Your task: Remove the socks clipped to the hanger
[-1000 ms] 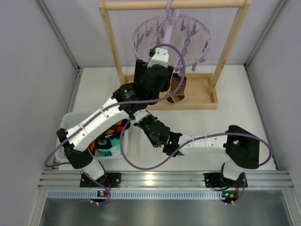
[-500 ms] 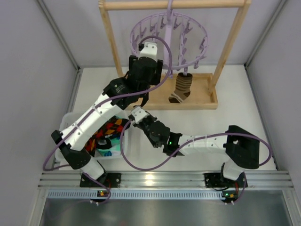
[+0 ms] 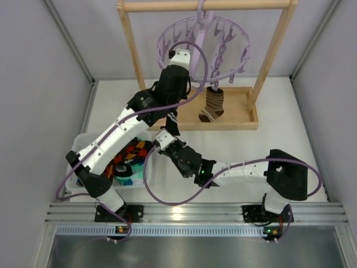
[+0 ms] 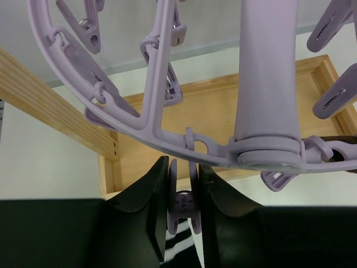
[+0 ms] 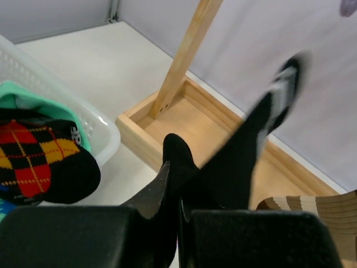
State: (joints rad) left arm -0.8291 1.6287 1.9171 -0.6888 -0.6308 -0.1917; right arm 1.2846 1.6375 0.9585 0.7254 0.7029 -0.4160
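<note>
The lilac hanger (image 3: 203, 42) hangs by its hook from the wooden rail. My left gripper (image 3: 179, 59) reaches up under its ring (image 4: 111, 109). Its jaws (image 4: 183, 170) are shut on a lilac clip peg (image 4: 184, 196), pressing both wings. Below the peg shows a black sock with pale stripes (image 4: 179, 250). A black sock (image 5: 245, 139) runs up and away, blurred at its far end. My right gripper (image 5: 177, 187) is shut on its lower end, low in front of the rack (image 3: 163, 137). A brown-striped sock (image 3: 212, 105) hangs from another peg.
A white basket (image 3: 78, 146) at the left holds a diamond-patterned sock (image 5: 33, 162) and a mint-green one (image 5: 17, 92). The wooden rack's posts (image 3: 131, 47) and its base tray (image 3: 242, 109) stand under the hanger. Grey walls close both sides.
My left gripper moved a little left under the hanger's ring and closed on a clip peg. The hanger swayed. The right gripper stayed almost in place with the black sock.
</note>
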